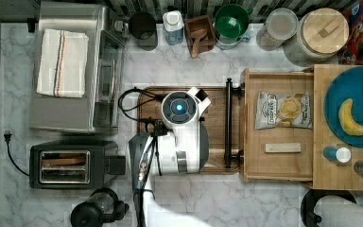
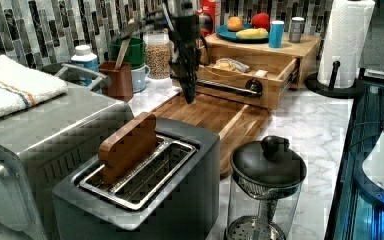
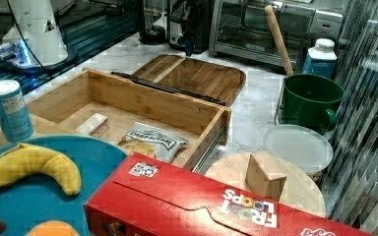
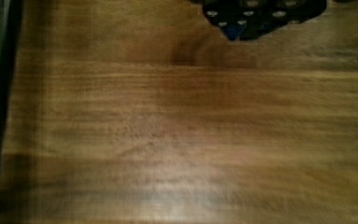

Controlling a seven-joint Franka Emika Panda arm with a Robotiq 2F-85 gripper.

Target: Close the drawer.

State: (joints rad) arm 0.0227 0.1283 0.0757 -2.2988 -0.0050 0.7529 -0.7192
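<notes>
Top view: the drawer [image 1: 278,126] stands pulled out from under the light wood top [image 1: 346,182], its black handle [image 1: 228,124] over the brown tray [image 1: 220,106]. The gripper [image 2: 188,94] hangs near the handle, nearly shut; approach underway, push comes next

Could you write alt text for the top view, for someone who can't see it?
Seen from above, a white robot arm reaches over a dark wooden tray on a marble counter. At the top view's right, a light-wood drawer with a black bar handle stands pulled open, holding a chip bag and a small block.
</notes>
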